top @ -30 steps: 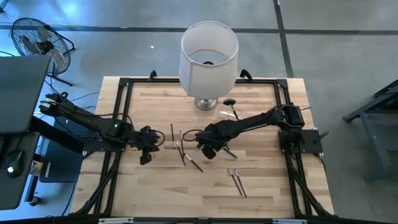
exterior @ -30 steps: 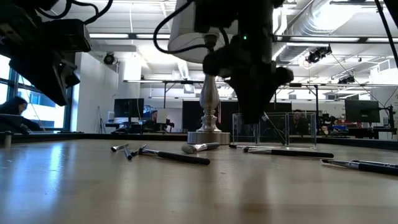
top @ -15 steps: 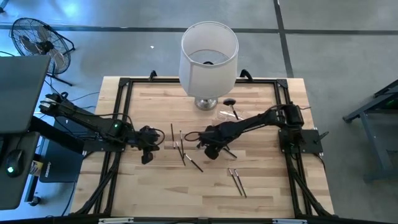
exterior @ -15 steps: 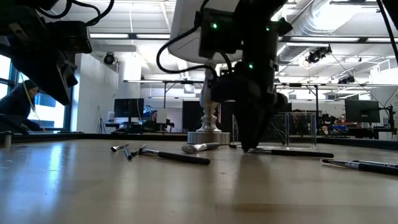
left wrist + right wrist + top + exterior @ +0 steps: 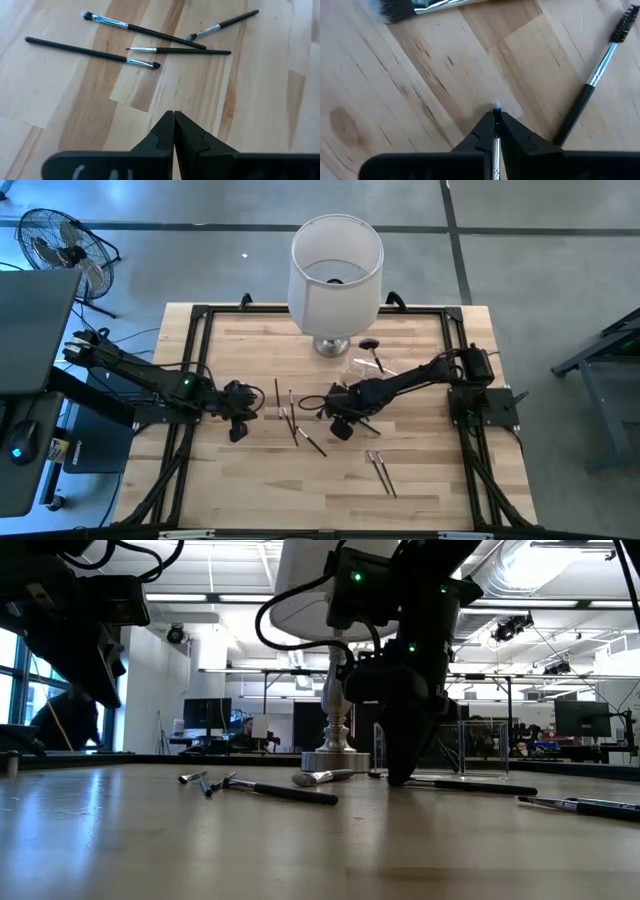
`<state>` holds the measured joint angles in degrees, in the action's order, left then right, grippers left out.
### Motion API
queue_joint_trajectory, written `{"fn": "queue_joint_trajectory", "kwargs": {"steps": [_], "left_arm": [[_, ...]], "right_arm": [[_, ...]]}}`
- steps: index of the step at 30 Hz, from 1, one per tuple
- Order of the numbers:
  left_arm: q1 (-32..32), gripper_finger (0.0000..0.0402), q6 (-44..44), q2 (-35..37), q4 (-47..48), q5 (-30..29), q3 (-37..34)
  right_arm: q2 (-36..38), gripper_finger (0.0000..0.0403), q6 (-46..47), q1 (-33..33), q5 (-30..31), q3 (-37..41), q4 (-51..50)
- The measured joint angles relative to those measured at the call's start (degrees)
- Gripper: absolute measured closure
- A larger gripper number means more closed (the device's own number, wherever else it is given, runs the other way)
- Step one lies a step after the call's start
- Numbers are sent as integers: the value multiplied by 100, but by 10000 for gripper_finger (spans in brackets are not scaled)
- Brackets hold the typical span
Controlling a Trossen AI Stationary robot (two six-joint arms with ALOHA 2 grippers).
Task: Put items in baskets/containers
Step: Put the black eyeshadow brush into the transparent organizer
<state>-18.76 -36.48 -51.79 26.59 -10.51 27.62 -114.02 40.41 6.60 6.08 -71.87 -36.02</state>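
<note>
The makeup brushes (image 5: 290, 408) lay scattered on the desk (image 5: 420, 490) in front of the lamp (image 5: 336, 265), most of them in a loose group between the two arms and a few more (image 5: 381, 470) nearer to the front edge. One thin brush (image 5: 496, 146) was pinched in the right pincer (image 5: 340, 424), which was down at the desk surface, in front of the lamp base and a little to its right. Its jaws were closed narrow on the silver shaft. In the right wrist view the shaft seemed to run in line with the fingers, with its small tip pointing forward past them. A spoolie brush (image 5: 590, 95) lay just beside this pincer, apart from it. The clear holder (image 5: 470, 747) stood just beside the lamp base on the right arm's side, so from the right pincer it lay back toward the lamp. The right arm was clearly the nearer one to it. I judge that the coming move was a lift and a short carry toward the lamp, and that the brush had to come over the holder's open top. The left pincer (image 5: 237, 426) waited fully closed and empty, well to the left of the lamp base, with four brushes (image 5: 145, 32) lying ahead of it.
</note>
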Motion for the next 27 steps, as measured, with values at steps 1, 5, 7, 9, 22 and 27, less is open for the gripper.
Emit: {"fn": "queue_joint_trajectory", "kwargs": {"steps": [1,5,7,9,22,27], "left_arm": [[0,402,-1,0,0,-42,0],[0,402,7,0,2,-63,0],[0,402,20,0,2,-63,0],[1,402,36,0,2,-75,0],[2,402,62,0,-13,-207,0],[4,402,62,0,-59,-280,0]], "right_arm": [[0,388,-23,23,37,4,20],[68,395,-37,102,206,-31,-32],[168,396,24,140,277,-21,-26],[353,396,159,207,430,-20,-15],[2174,400,1029,1062,2682,-27,-1054],[2986,402,1127,1224,3380,216,-1617]]}}
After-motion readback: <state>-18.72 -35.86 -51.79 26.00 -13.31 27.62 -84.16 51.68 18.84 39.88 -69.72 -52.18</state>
